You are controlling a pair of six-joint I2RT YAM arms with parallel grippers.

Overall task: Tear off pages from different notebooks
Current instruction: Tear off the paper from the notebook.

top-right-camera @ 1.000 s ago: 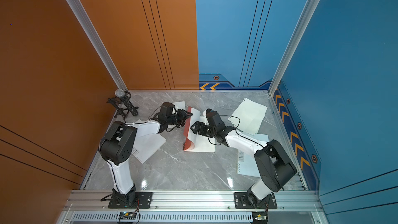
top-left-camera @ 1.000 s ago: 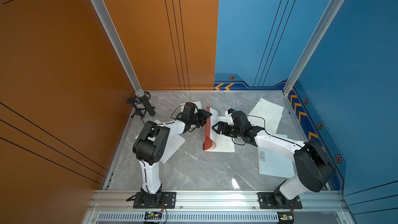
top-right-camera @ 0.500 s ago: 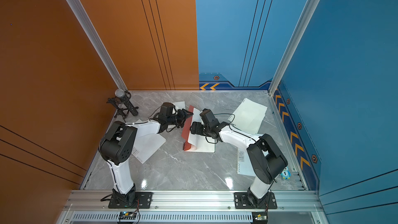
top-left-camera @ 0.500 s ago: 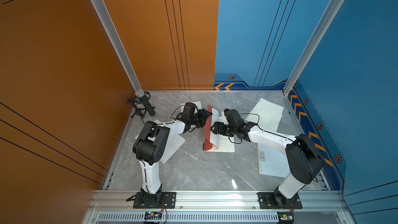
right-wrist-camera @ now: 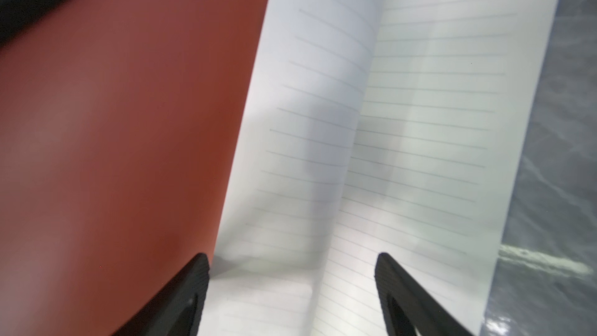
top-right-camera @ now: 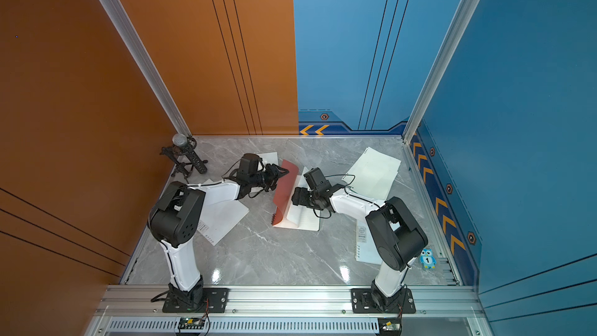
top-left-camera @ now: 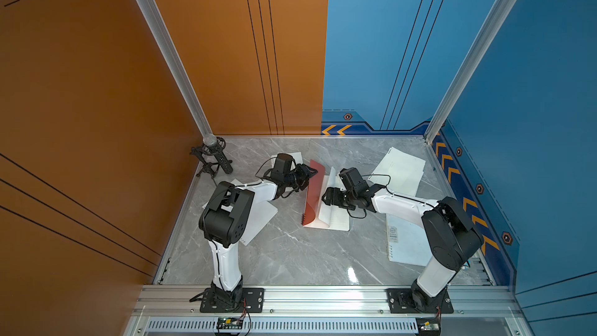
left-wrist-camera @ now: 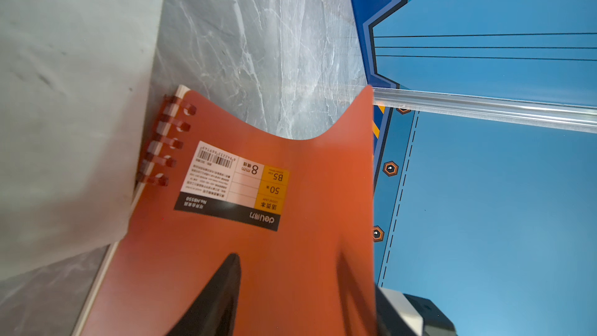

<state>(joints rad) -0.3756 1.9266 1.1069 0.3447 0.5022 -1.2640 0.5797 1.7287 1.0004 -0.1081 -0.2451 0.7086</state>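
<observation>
The red-orange notebook (top-left-camera: 312, 189) (top-right-camera: 284, 189) lies open mid-table with its cover standing up. My left gripper (top-left-camera: 312, 172) (top-right-camera: 286, 172) (left-wrist-camera: 287, 295) straddles the cover's free edge: one finger (left-wrist-camera: 223, 295) is in front of it, the other shows through from behind, and the jaws stand apart. My right gripper (top-left-camera: 324, 197) (top-right-camera: 293, 197) (right-wrist-camera: 290, 286) is open just above the notebook's lined pages (right-wrist-camera: 420, 108), with one page (right-wrist-camera: 307, 124) curling up between its fingers. Loose pages (top-left-camera: 400, 169) (top-right-camera: 374, 172) lie at the back right.
Frosted notebooks (top-right-camera: 223, 221) (top-left-camera: 407, 240) lie under the left arm (top-left-camera: 258, 221) and beside the right arm (top-right-camera: 365, 244). Another sheet (top-left-camera: 292, 156) lies behind the left wrist. A microphone stand (top-left-camera: 213, 156) occupies the back left corner and a small blue owl figure (top-right-camera: 428, 258) sits by the right rail.
The right arm's elbow has drawn in toward the table's middle while its gripper stayed at the notebook's pages. The red cover now leans wider open. The left arm has held its place.
</observation>
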